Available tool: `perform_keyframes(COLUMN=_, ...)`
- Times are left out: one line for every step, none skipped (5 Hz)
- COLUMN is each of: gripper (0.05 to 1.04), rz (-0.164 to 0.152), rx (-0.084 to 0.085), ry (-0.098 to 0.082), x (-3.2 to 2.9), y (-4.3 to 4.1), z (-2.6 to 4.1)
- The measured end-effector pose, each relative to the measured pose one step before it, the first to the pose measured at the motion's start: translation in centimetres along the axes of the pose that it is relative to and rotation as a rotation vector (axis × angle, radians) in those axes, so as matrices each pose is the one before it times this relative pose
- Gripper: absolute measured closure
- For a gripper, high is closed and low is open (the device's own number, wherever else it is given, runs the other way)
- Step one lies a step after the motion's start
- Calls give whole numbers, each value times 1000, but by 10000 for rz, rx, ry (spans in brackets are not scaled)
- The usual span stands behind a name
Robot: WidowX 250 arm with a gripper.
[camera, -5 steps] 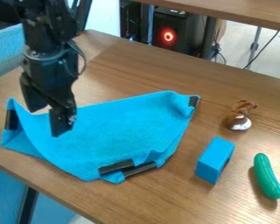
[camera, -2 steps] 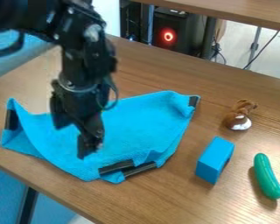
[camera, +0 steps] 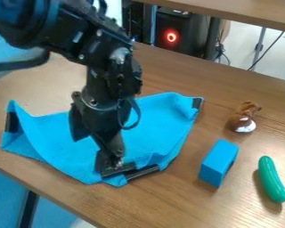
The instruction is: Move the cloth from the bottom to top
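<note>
Jaws apart on gripper, nothing clamped. Table: rumpled cloth at left, one fingertip over a near-edge black strip, contact unclear. Right of cloth: block, cucumber, brown toy.

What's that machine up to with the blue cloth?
A black robot arm has its open gripper down over the near part of a blue cloth spread, rumpled, on a table. It's meant to move the cloth from bottom to top; I can't tell whether they touch.
</note>
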State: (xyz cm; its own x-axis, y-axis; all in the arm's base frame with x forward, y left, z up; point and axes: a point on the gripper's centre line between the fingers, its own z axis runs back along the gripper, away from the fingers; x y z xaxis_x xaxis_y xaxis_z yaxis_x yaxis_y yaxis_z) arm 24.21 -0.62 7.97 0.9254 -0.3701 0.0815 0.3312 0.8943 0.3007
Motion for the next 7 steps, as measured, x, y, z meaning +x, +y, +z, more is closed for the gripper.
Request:
perform_keyframes(gripper=83, rz=74, rx=101, ry=99, x=264, y=-452, z=-483)
perform_keyframes(gripper=83, rz=1056, rx=-463, ry=-180, x=803, y=2516, z=316)
perform_keyframes(gripper=83, rz=1160, rx=-896, ry=201, x=718, y=3060, z=-335)
perform_keyframes(gripper=83, rz=193, rx=-855, ry=129, x=928, y=-34, z=-355)
perform_keyframes(gripper=83, rz=49, rx=-827, ry=-29, x=478, y=-52, z=-1319)
perform_keyframes(gripper=83, rz=-212, rx=147, ry=-232, x=631, y=-1550, z=-1373)
perform_keyframes(gripper=83, rz=-131, rx=274, ry=5, x=456, y=-952, z=-1103)
